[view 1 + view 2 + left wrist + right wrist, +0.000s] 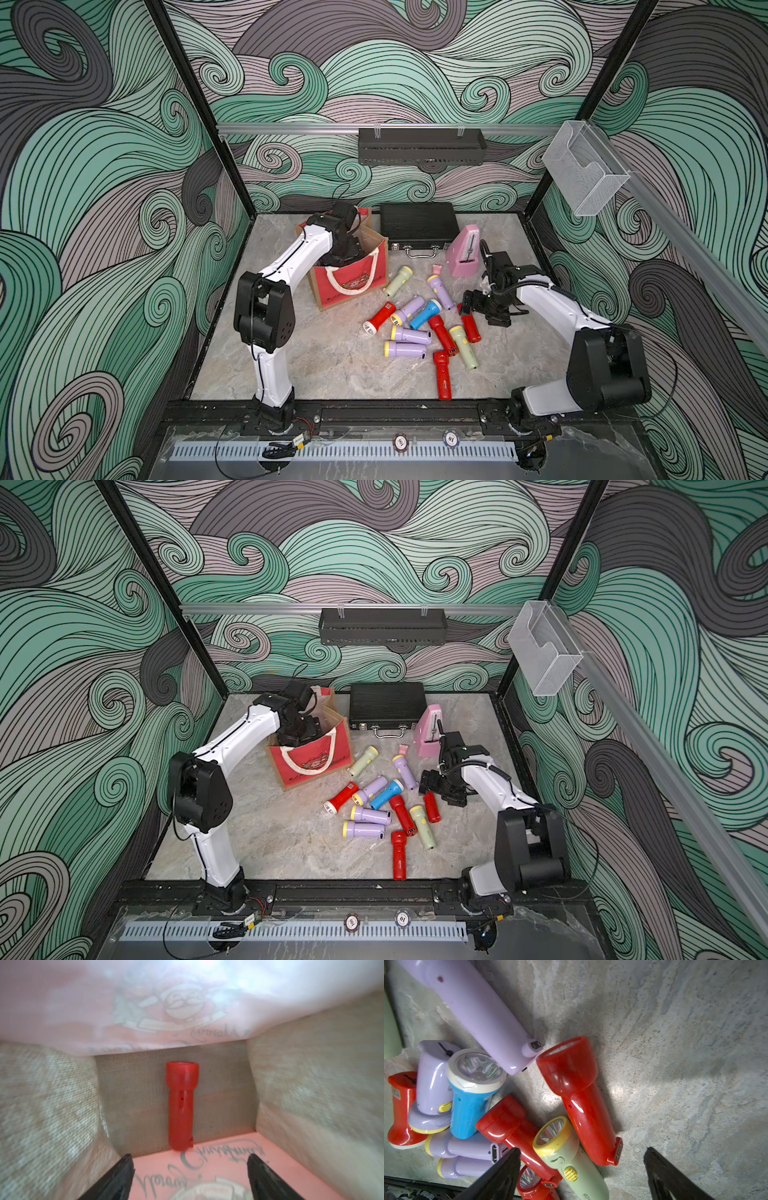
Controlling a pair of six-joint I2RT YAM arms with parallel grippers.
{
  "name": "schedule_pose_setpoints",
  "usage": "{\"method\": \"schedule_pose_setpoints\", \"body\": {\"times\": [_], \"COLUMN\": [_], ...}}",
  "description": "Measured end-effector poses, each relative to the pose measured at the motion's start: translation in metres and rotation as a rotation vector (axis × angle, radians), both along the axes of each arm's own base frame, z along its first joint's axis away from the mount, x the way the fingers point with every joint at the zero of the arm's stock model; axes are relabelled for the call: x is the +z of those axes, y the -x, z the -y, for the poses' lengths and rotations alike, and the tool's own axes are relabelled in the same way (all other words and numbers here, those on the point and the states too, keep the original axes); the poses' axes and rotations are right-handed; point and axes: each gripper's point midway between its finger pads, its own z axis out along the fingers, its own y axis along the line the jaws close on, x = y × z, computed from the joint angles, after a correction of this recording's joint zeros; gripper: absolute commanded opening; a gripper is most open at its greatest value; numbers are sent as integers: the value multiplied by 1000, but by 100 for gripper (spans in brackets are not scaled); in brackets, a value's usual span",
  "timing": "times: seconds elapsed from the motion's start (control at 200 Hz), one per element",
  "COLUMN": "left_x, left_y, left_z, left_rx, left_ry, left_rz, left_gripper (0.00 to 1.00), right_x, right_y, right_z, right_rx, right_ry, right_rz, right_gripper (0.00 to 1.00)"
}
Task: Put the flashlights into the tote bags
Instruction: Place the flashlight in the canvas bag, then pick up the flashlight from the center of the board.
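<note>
Black ribbed case [417, 224] flat at back of marble tabletop [332, 365], metal handle frontward, pink metronome [463, 251] upright just beside it, tiny pink lump [436, 269] near that, black slotted shelf [422, 146] and clear holder [584, 170] on wall rails, two chips [401, 441] at front edge.

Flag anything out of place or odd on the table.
Nothing looks damaged. The flashlights lie jumbled, several overlapping; one red flashlight juts out toward the front. A small pink lump near the metronome matches nothing else.
</note>
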Motion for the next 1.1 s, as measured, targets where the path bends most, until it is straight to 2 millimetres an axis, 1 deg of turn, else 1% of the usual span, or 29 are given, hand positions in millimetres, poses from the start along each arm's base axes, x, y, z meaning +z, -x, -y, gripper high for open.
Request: {"method": "schedule_pose_setpoints", "body": {"times": [0.215,0.315,0.41,0.6,0.74,0.846,0.926,1.006,1.046,1.101], "left_x": [38,55,66,82,99,120,145,166,172,176], "left_y": [24,31,38,46,61,79,90,95,95,96], "left_z": [8,15,21,31,43,48,47,49,50,53], "left_rx": [-94,-142,-179,-234,-302,-347,-367,-383,-389,-400], "left_ry": [69,103,136,194,249,294,325,353,364,377], "left_rz": [63,96,115,152,218,319,397,457,475,483], "left_gripper": [97,97,98,98,98,99,99,99,99,98], "right_x": [-21,-30,-36,-39,-43,-47,-49,-51,-52,-52], "right_y": [-7,-9,-9,-12,-16,-16,-17,-18,-18,-19], "right_z": [0,0,1,3,3,3,4,5,5,6], "right_rx": [15,20,22,26,26,27,28,30,30,30], "right_ry": [11,16,23,34,36,39,45,50,54,56], "right_rz": [-35,-50,-66,-59,-53,-63,-64,-63,-63,-62], "right_gripper": [83,81,79,75,72,70,69,67,65,62]}}
